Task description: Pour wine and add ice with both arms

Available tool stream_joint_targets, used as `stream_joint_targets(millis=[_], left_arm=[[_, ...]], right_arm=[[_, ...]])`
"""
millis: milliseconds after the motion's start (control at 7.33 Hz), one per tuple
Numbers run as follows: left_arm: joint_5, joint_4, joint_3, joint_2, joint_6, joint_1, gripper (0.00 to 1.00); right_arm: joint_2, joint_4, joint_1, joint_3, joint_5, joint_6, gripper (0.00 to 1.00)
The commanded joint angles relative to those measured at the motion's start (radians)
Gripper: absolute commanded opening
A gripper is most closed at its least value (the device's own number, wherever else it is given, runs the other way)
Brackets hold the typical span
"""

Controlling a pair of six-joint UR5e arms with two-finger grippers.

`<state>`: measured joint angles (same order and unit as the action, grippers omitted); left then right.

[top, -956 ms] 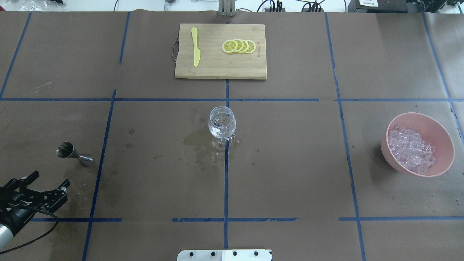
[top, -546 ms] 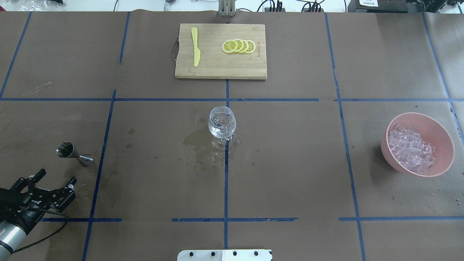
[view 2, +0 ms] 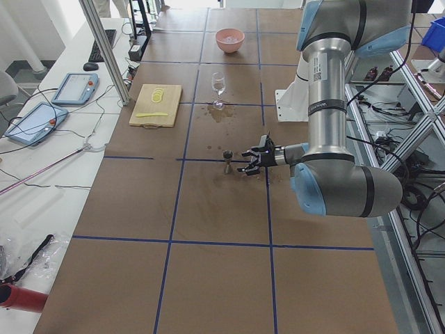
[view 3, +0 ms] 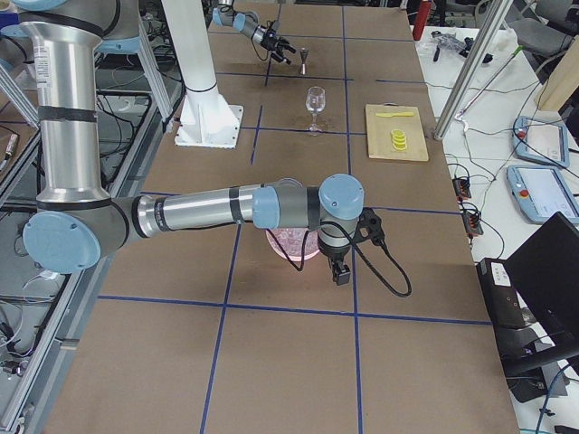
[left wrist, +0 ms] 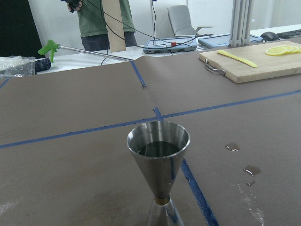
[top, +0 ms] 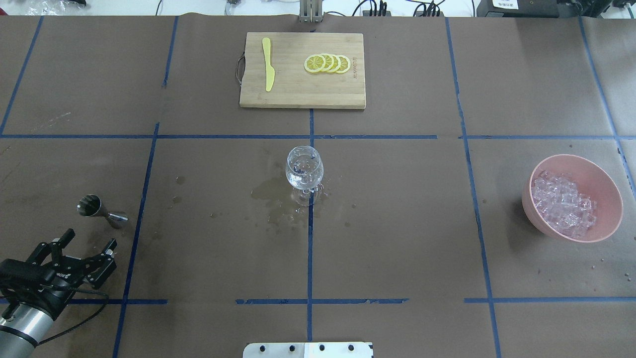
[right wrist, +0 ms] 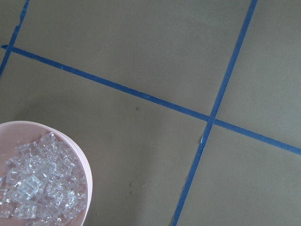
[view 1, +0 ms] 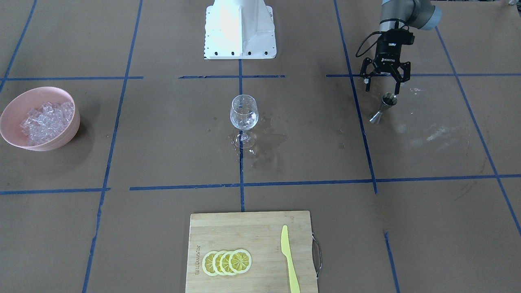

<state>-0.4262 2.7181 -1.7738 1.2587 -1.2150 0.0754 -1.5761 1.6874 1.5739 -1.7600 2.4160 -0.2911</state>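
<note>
Fingers (top: pixel 108 247) of your left gripper (top: pixel 91 237) stand spread wide, holding nothing. Your right gripper (view 3: pixel 341 273) hangs over the pink bowl (top: pixel 607 189), and its fingers are spread wide too.

Brown paper gridded with blue tape (top: pixel 310 248) covers the table (top: pixel 397 223), with a wet patch (top: pixel 271 196) at the foot of the wine glass (top: pixel 304 171). Desks with tablets line the room, and a person (left wrist: pixel 101 21) stands beyond.

Well to the glass's side, the jigger (top: pixel 102 210) stands upright just ahead of the open fingers, untouched, with the wine (left wrist: pixel 157 149) in its cup. Ice (top: pixel 564 204) fills the bowl well off on the glass's other side, and a few cubes sit in the glass.

You have one glass, one jigger, one bowl, one cutting board (top: pixel 302 94), one yellow knife (top: pixel 268 64) and four lemon slices (top: pixel 328 63).
</note>
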Motion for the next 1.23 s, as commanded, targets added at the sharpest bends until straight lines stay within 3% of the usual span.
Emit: stream_joint_targets(millis=[0,1092], left_arm=[[0.032,0.002,0.022,0.037,0.005,0.000,0.99],[0.029,0.002,0.120,0.123,0.005,-0.103,0.99]], right_arm=[[-0.001,0.000,0.000,-0.001,0.000,0.000,1.00],[-0.001,0.000,0.000,-0.001,0.000,0.000,1.00]])
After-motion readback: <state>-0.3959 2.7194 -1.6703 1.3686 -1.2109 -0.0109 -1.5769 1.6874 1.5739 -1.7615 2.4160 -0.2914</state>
